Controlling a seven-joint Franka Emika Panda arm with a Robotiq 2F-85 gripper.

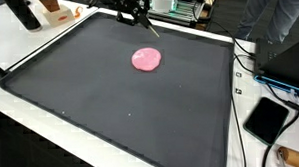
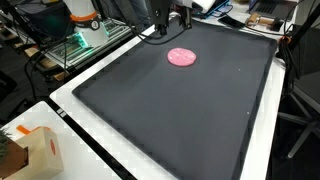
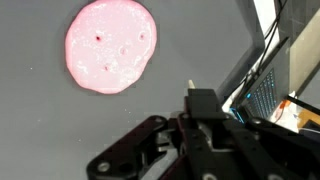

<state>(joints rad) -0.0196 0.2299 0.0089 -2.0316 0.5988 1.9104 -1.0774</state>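
Item: pink putty disc (image 1: 147, 60), flat, roughly round, glossy, with a few small pits in its top as seen in the wrist view. It lay directly on the black mat (image 1: 90, 111), in the half toward the edge where the arm stood, about midway between the two side edges of the mat, with bare mat all around it; both exterior views agreed on this. Nothing touched it. Gripper (image 1: 139, 19): black, hung above the mat just inside that same edge, near the disc but apart from it and raised off the surface. In the wrist view dark linkage and one finger (image 3: 128, 148) showed at the lower part of the picture, with the disc up and to the left of them; whether the fingers stood apart or together could not be told, but a thin pale stick was held in the gripper, its tip showing past them. Mat: dark grey to black, rectangular, with a raised rim, covering most of a white table (image 1: 35, 109). Off the mat, on the white margin by one corner, lay a black tablet-like device (image 1: 266, 119), with cables (image 1: 247, 68) running along the adjoining mat edge. In an exterior view a small cardboard box (image 2: 35, 152) stood on a separate white surface beyond the opposite near corner, well apart from the disc.
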